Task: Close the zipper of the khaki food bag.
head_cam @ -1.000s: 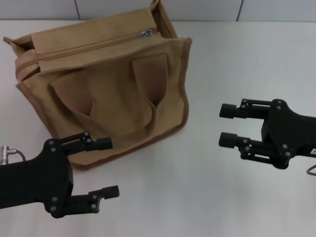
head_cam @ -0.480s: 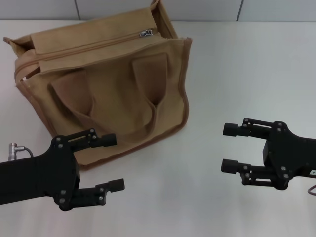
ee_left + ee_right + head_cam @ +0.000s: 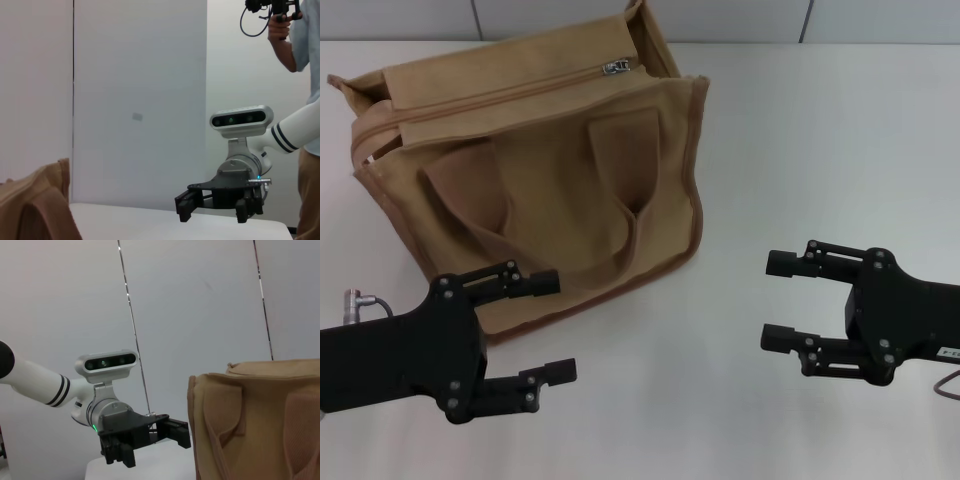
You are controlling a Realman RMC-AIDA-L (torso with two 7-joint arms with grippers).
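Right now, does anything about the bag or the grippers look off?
Nothing stands out. The khaki food bag sits upright and intact, its zipper pull at the far end. The left gripper and right gripper hover open, apart from it.

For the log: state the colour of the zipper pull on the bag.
Shiny silver metal; the zipper pull shows best in the head view.

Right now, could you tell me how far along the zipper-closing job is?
It looks barely begun. The silver pull sits at the far right end of the zipper, and the khaki food bag gapes a little at its left corner. Nothing is in hand: the left gripper hovers open near the bag's front lower edge, and the right gripper hangs open well to its right. Reaching the pull and drawing it along remain.
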